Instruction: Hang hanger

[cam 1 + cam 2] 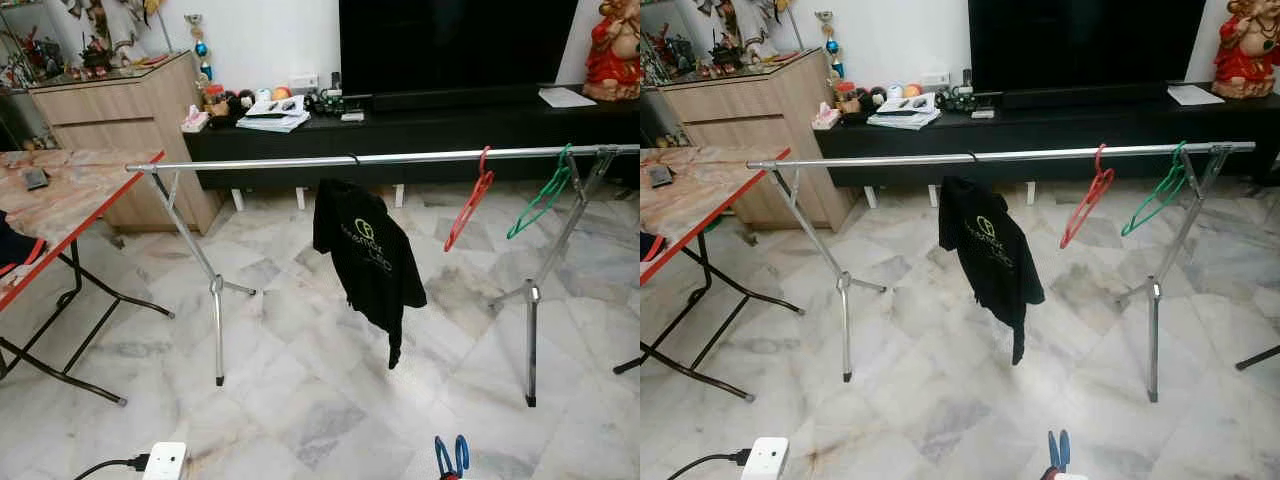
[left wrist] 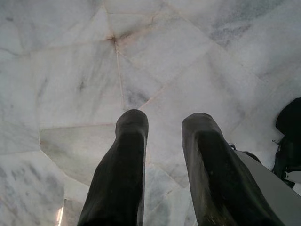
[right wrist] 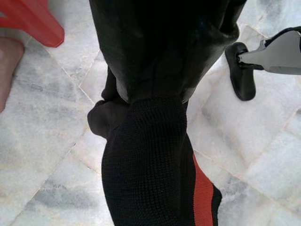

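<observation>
Head view: a silver clothes rail runs across the room on two splayed leg frames, standing on the marble floor. A black T-shirt with a pale logo hangs from a black hook near the middle of the rail. Further toward the right end hang a red hanger and a green hanger, both empty and tilted, near each other but not touching. Behind the rail is a low black TV console with papers and small items on top, and a wooden cabinet to its left. A folding table with a red edge and marble-pattern top sits at far left. A white power strip lies on the floor near the bottom edge, and something blue pokes into view at the bottom; can't tell what it is. Left wrist view: left gripper points down at bare marble tile, fingers apart, nothing between them. Right wrist view: right gripper is clamped on a black knit garment with a red stripe that hangs down from the fingers; a red plastic piece lies at one corner, a bare foot beside it, and a rail leg's black rubber foot rests on the tile.
</observation>
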{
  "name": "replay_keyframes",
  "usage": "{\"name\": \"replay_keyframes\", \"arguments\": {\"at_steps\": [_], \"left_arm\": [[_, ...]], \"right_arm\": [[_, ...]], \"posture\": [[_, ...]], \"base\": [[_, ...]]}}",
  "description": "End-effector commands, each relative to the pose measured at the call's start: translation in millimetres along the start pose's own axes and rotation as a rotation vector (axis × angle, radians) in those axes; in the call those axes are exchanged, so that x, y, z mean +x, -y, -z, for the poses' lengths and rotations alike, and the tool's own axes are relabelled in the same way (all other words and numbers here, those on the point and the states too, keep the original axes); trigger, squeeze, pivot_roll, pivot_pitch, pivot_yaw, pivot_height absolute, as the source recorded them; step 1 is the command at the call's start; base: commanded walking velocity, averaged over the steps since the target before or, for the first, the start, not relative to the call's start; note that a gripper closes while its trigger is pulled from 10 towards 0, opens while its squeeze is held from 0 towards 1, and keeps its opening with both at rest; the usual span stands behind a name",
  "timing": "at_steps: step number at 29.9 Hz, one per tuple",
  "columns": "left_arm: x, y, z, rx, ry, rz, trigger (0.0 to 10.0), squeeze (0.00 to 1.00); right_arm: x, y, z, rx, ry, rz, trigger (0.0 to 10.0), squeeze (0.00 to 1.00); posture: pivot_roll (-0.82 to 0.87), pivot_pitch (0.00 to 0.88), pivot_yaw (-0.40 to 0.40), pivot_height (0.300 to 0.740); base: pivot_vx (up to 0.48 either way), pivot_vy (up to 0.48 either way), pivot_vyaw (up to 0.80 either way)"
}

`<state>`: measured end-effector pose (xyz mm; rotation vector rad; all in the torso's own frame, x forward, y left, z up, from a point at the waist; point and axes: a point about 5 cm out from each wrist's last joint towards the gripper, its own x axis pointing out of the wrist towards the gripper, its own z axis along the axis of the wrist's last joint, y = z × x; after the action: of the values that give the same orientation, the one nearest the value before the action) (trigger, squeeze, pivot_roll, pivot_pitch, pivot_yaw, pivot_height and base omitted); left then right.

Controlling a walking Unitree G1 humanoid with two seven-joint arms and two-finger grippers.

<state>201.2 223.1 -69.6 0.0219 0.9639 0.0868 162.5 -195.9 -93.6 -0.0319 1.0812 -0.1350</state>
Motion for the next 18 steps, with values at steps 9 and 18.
{"name": "replay_keyframes", "arguments": {"at_steps": [9,18], "left_arm": [[-0.1,-4.2,-1.1,-0.001,-0.014,-0.017,10.0,0.0],[-0.1,-4.3,-1.4,0.001,-0.015,-0.017,10.0,0.0]], "right_arm": [[0.9,-13.3,-16.1,0.022,0.055,-0.06,10.0,0.0],[0.9,-13.1,-18.2,0.026,0.062,-0.071,10.0,0.0]], "posture": [[-0.09,0.007,0.12,0.74],[-0.09,0.0,0.119,0.74]], "base": [[0.0,0.0,0.0],[0.0,0.0,0.0]]}}
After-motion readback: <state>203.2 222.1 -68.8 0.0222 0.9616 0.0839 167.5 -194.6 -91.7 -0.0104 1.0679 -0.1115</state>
